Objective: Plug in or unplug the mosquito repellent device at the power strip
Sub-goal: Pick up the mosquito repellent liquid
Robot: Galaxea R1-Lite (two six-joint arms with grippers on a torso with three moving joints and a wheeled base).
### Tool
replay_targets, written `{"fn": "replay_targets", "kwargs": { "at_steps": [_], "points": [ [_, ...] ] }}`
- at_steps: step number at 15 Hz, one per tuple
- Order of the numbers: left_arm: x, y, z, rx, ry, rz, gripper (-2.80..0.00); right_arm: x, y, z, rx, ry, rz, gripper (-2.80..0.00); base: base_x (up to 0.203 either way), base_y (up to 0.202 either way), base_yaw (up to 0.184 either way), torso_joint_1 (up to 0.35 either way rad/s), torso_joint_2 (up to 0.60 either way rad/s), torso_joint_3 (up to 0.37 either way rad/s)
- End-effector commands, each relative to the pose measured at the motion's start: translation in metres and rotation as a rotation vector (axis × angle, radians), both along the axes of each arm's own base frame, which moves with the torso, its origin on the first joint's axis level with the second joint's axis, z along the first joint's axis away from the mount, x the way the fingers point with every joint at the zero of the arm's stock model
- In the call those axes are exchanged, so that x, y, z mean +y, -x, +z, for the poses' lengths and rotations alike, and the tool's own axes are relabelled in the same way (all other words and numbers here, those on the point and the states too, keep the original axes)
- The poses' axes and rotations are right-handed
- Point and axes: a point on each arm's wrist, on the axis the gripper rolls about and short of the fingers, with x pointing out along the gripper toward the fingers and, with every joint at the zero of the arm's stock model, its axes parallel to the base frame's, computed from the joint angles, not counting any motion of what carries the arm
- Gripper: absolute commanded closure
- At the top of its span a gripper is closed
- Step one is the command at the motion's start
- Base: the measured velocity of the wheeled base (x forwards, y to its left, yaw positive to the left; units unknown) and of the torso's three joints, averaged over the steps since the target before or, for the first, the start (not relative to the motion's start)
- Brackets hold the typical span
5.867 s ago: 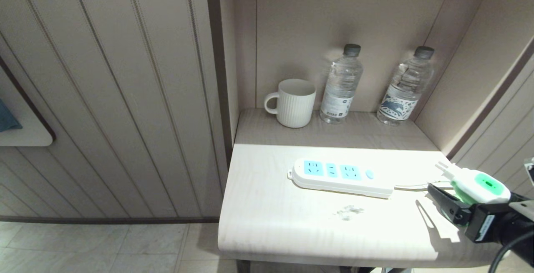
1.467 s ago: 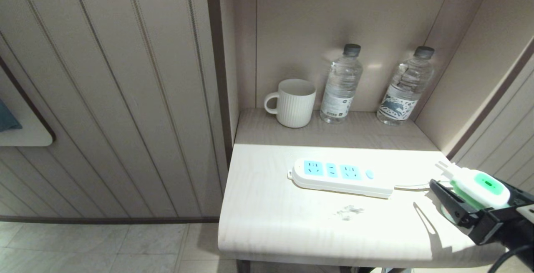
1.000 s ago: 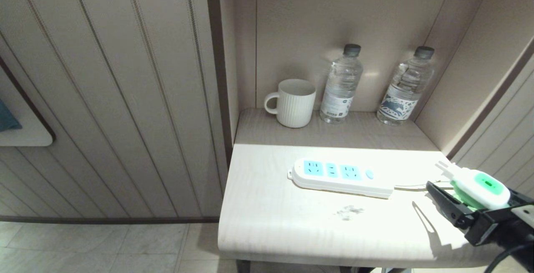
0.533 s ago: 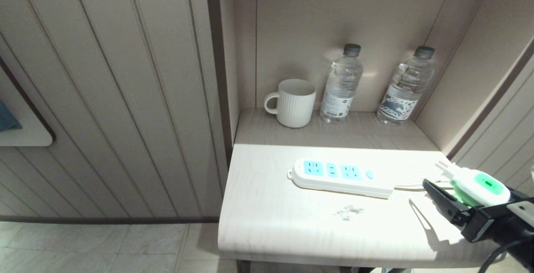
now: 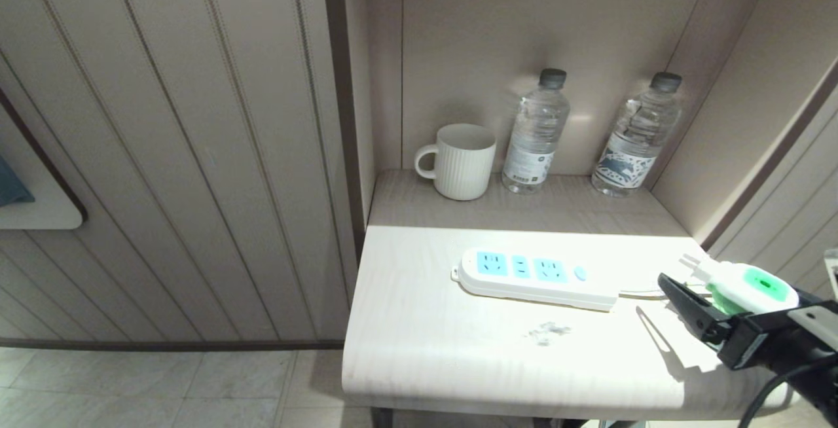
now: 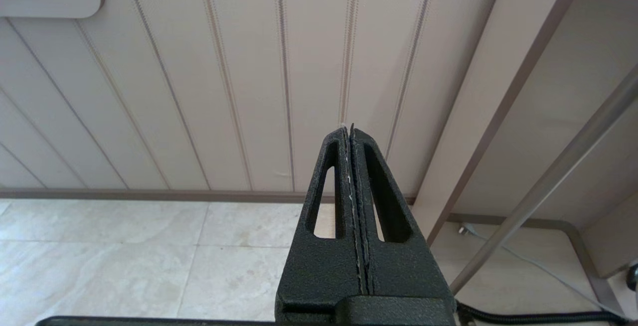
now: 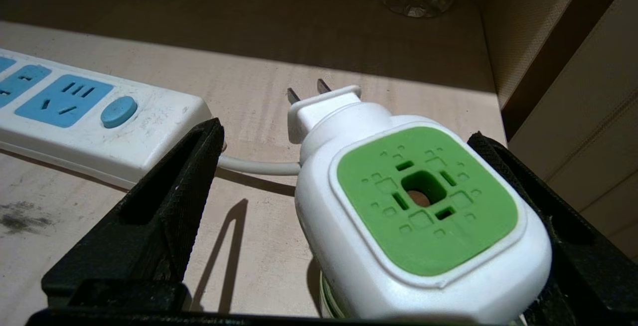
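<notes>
The mosquito repellent device (image 7: 418,216) stands on the table (image 5: 458,362) between the wide-spread fingers of the right gripper (image 7: 344,191), unplugged, with its two prongs (image 7: 306,90) pointing away past the fingertips. The jaws are fully open and grip nothing: there is a clear gap between the device and the finger (image 7: 164,201) on the strip's side, while it sits close against the other finger, and whether it touches there I cannot tell. The power strip (image 5: 533,279) lies well beyond that nearer fingertip, its sockets facing up, and its white cord (image 7: 259,167) runs across just ahead of the device.

The risk I see is an uneven close. Because the device sits off-centre, one finger would likely meet it first and could push or tip the top-heavy body, leaving the prongs skewed for the socket. The cord could also snag the fingertip or be dragged along.

The right wrist view shows the prongs, the green top patch and the uneven gap; the head view shows how far the strip lies from the device, and the mug (image 5: 458,161) and water bottles (image 5: 537,132) further back. The left gripper (image 6: 351,131) appears only in its own view, pressed closed and empty, low beside the furniture.
</notes>
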Motion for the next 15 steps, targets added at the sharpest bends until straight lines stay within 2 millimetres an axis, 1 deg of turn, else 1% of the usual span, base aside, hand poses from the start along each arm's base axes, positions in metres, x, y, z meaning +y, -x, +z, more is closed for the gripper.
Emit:
{"fn": "replay_targets", "kwargs": {
  "at_steps": [1, 9, 10, 15],
  "points": [
    [0.0000, 0.0000, 0.0000, 0.000, 0.000, 0.001, 0.00, -0.0011, -0.0032, 0.0001, 0.002, -0.001, -0.011, -2.80, 0.000, 0.000, 0.000, 0.000, 0.00, 0.000],
    [0.0000, 0.0000, 0.0000, 0.000, 0.000, 0.000, 0.00, -0.0017, -0.0030, 0.0011, -0.004, -0.002, -0.008, -2.80, 0.000, 0.000, 0.000, 0.000, 0.00, 0.000],
    [0.0000, 0.0000, 0.0000, 0.000, 0.000, -0.001, 0.00, -0.0017, -0.0028, 0.0007, -0.002, -0.002, -0.004, 0.00, 0.000, 0.000, 0.000, 0.000, 0.00, 0.000],
    [0.0000, 0.0000, 0.0000, 0.000, 0.000, 0.001, 0.00, -0.0019, -0.0021, 0.0007, -0.001, -0.023, 0.009, 0.00, 0.000, 0.000, 0.000, 0.000, 0.00, 0.000]
  ]
}}
